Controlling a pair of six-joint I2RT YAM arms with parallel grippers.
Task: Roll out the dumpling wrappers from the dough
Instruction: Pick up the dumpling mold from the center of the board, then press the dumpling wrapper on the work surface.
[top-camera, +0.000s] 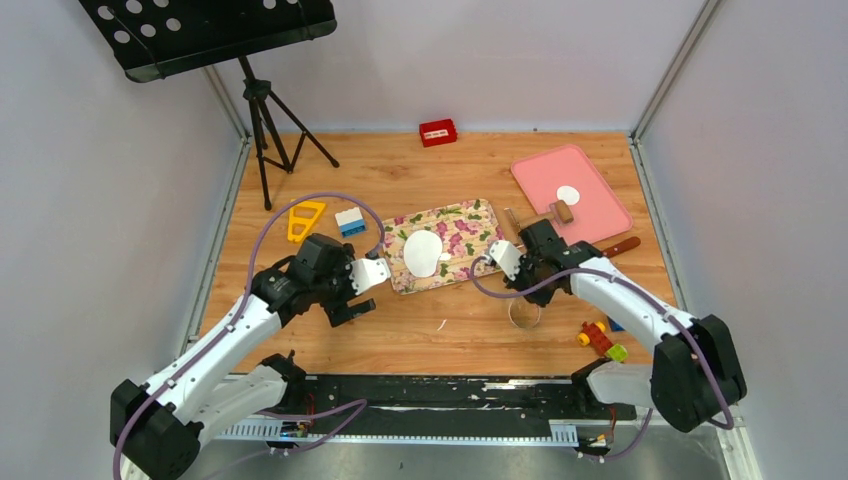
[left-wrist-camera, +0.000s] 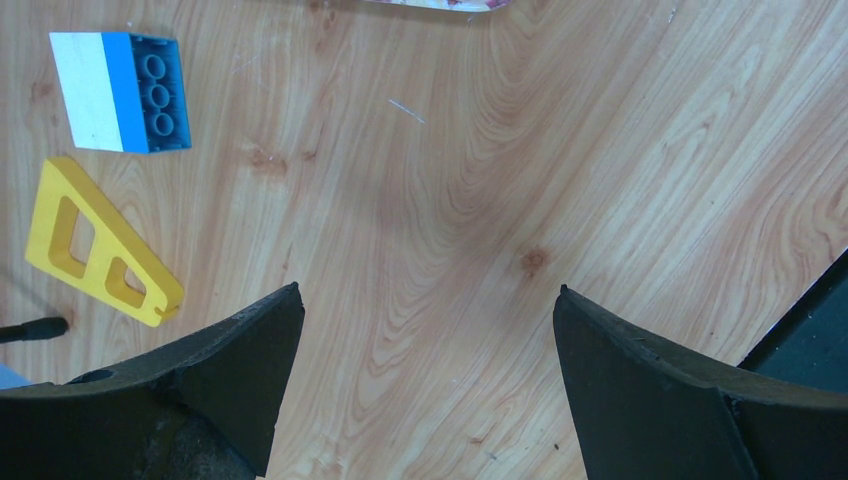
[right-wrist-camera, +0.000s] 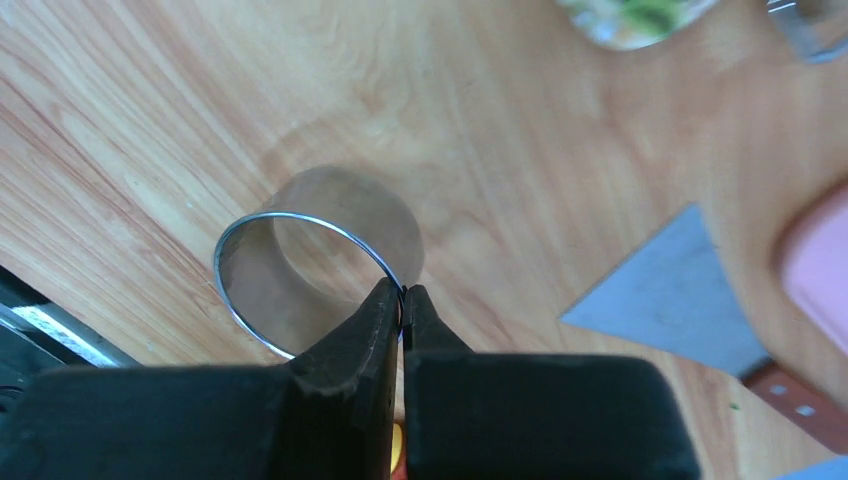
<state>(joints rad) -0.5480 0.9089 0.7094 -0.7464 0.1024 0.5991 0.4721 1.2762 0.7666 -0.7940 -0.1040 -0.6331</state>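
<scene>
The dough (top-camera: 422, 252) is a flattened white oval sheet on the floral tray (top-camera: 470, 222) at the table's middle, with small white scraps beside it. One round white dumpling wrapper (top-camera: 568, 195) lies on the pink tray (top-camera: 595, 200) at the back right. My right gripper (top-camera: 524, 296) (right-wrist-camera: 402, 293) is shut on the wall of the metal ring cutter (top-camera: 524, 315) (right-wrist-camera: 250, 290), which is on the wood just right of the floral tray's near corner. My left gripper (top-camera: 350, 305) (left-wrist-camera: 428, 292) is open and empty over bare wood, left of the floral tray.
A blue-and-white block (top-camera: 350, 221) (left-wrist-camera: 120, 90) and a yellow triangle (top-camera: 305, 218) (left-wrist-camera: 100, 250) lie left of the tray. A scraper with a brown handle (top-camera: 620, 247) (right-wrist-camera: 670, 290), a small wooden piece (top-camera: 562, 211), toy bricks (top-camera: 600, 340), a red box (top-camera: 438, 132) and a tripod (top-camera: 265, 110) stand around.
</scene>
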